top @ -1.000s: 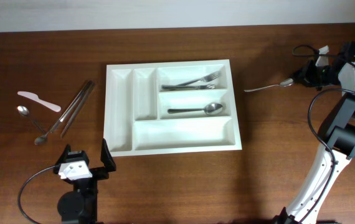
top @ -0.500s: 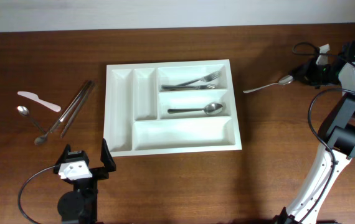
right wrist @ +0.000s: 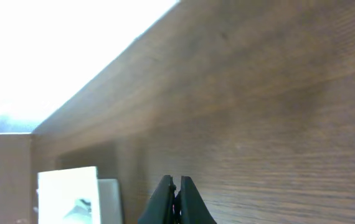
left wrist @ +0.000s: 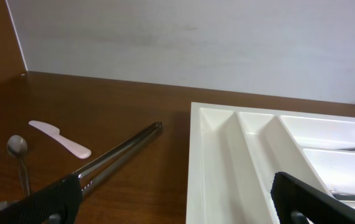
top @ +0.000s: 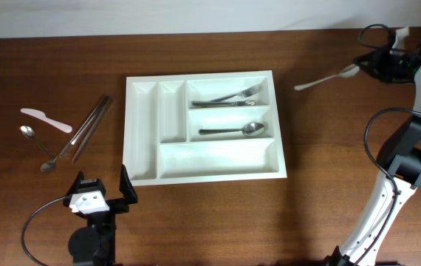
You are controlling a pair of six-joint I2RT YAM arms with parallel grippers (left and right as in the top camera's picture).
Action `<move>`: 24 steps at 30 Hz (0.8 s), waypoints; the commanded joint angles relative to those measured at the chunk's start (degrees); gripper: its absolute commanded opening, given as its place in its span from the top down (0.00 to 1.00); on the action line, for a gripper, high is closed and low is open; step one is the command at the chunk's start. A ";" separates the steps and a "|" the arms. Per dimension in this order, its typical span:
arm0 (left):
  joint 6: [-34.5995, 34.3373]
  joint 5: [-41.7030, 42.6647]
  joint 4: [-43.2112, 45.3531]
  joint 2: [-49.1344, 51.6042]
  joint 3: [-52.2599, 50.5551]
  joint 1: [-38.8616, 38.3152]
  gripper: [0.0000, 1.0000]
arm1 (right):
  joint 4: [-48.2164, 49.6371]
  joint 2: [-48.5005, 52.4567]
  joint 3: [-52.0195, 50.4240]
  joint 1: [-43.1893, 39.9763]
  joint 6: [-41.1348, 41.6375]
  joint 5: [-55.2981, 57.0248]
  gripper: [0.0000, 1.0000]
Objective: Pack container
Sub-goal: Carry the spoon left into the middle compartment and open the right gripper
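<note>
The container (top: 214,159) lies flat at the middle of the tabletop (top: 329,185), its long sides running from 9 to 3 o'clock. Two narrow compartments are set at its 9 o'clock end and three long ones fill the rest. Forks (top: 234,95) are laid in the long compartment at 12 o'clock, and a second spoon (top: 233,131) in the middle one.

Well apart from the container, at 9 o'clock, loose cutlery is spread on the tabletop: tongs (top: 85,137) lying aslant nearest the container, a white knife (top: 46,119) beyond them, and a small spoon (top: 37,148) at the knife's 6 o'clock.

The left tool (top: 101,183) is parked at 7 o'clock, spread fully wide with nothing between its fingers; one finger is seen just beside the container's corner.

The right tool (top: 364,66) is found at 2 o'clock, near the far edge and well apart from the container. It is clamped tight on a spoon (top: 321,80), which juts out towards 9 o'clock. In the right wrist view its fingers (right wrist: 193,205) are pressed together.
</note>
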 commanded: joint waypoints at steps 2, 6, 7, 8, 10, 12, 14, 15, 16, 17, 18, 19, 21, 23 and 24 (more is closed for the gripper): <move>0.92 0.63 -0.09 -0.50 -0.28 -0.24 0.01 | -1.53 0.31 3.15 -0.22 1.29 -7.43 0.96; 0.92 0.63 -0.09 -0.50 -0.28 -0.24 0.01 | -4.81 0.28 4.07 0.85 0.92 -10.25 0.96; 0.92 0.63 -0.09 -0.50 -0.28 -0.24 0.01 | -5.68 0.17 4.17 1.25 0.28 -10.67 0.96; 0.92 0.63 -0.09 -0.50 -0.28 -0.24 0.01 | -6.64 0.02 4.22 1.70 -0.55 -10.75 0.96; 0.92 0.63 -0.09 -0.50 -0.28 -0.24 0.01 | -8.90 -0.59 4.24 2.95 -2.75 -10.58 0.96; 0.92 0.63 -0.09 -0.50 -0.28 -0.24 0.01 | -11.37 -1.44 4.24 4.55 -5.16 -9.77 0.96; 0.92 0.63 -0.09 -0.50 -0.28 -0.24 0.01 | -14.21 -3.06 4.24 7.19 -7.06 -6.29 0.96; 0.92 0.63 -0.09 -0.50 -0.28 -0.24 0.01 | -15.28 -3.69 4.24 8.37 -8.00 -4.98 0.96; 0.92 0.63 -0.09 -0.50 -0.28 -0.24 0.01 | -16.15 -4.33 4.24 9.51 -8.28 -3.48 0.96; 0.92 0.63 -0.09 -0.50 -0.28 -0.24 0.01 | -16.98 -4.90 4.24 10.69 -8.31 -1.79 0.96; 0.92 0.63 -0.09 -0.50 -0.26 -0.24 0.01 | -17.49 -5.31 4.24 11.65 -8.31 -0.50 0.96; 0.92 0.63 -0.09 -0.50 -0.28 -0.24 0.01 | -18.14 -5.88 4.24 12.92 -8.28 1.18 0.96; 0.92 0.63 -0.09 -0.50 -0.28 -0.24 0.01 | -19.12 -6.60 4.24 15.08 -8.26 3.43 0.96; 0.92 0.63 -0.09 -0.50 -0.28 -0.24 0.01 | -20.06 -7.08 4.24 17.11 -8.22 5.09 0.96; 0.92 0.63 -0.09 -0.50 -0.28 -0.24 0.01 | -20.65 -7.21 4.24 18.25 -7.74 6.58 0.96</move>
